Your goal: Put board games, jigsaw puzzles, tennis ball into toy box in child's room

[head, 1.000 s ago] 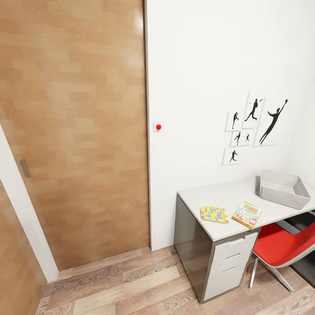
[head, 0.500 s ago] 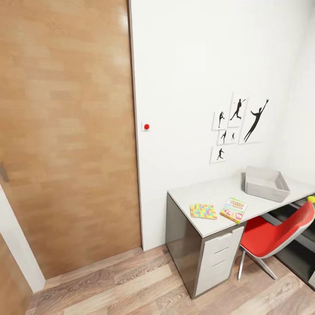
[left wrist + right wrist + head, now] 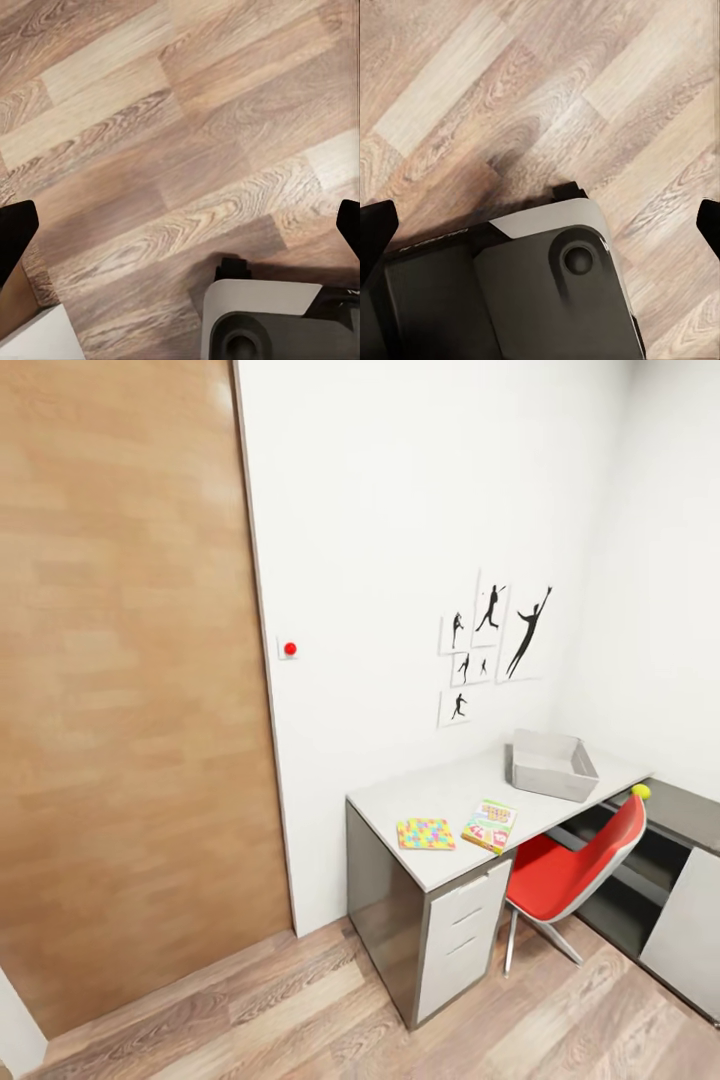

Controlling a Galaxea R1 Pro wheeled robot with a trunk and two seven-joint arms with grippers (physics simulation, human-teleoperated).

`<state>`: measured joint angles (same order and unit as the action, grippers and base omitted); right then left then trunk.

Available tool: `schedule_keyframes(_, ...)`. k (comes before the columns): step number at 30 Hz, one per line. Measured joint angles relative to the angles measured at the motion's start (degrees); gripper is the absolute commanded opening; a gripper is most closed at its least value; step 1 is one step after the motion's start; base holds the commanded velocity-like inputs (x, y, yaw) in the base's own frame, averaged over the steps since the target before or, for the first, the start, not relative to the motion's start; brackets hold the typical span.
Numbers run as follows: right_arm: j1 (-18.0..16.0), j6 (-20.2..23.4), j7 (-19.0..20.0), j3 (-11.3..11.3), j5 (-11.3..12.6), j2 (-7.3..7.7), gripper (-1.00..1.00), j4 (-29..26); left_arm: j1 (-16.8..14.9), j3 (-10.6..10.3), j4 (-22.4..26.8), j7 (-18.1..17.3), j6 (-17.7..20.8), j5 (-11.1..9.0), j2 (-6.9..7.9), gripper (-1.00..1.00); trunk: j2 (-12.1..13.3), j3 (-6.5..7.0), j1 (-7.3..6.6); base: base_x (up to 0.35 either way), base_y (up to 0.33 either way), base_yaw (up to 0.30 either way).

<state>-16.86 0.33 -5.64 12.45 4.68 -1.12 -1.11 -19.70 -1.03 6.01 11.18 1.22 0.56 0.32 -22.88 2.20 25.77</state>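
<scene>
You are facing the table, both grippers spread wide and empty over the floor. A jigsaw puzzle and SKIP-BO game are lying near the toy box; next, approach and reach.

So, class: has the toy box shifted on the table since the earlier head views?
No. The toy box keeps its place on the table under the posters; the camera turned.

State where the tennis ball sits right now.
In the head view, the tennis ball peeks above the red chair's backrest, at the table's right, past the toy box.
</scene>
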Motion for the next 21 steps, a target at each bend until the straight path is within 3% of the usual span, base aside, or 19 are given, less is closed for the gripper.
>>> schedule_keyframes(11,0.0,-0.01,-0.01,0.0,0.01,0.0,1.0,0.0,0.0,0.06,0.0,0.0,0.1,0.05,-0.14,1.0,0.0,-0.22,0.01,-0.138,0.0,-0.274)
schedule_keyframes(21,0.0,-0.01,-0.04,0.0,0.01,0.0,1.0,0.0,0.0,0.11,0.0,0.0,0.08,0.01,-0.18,1.0,0.0,-0.43,0.0,-0.027,0.0,-0.274)
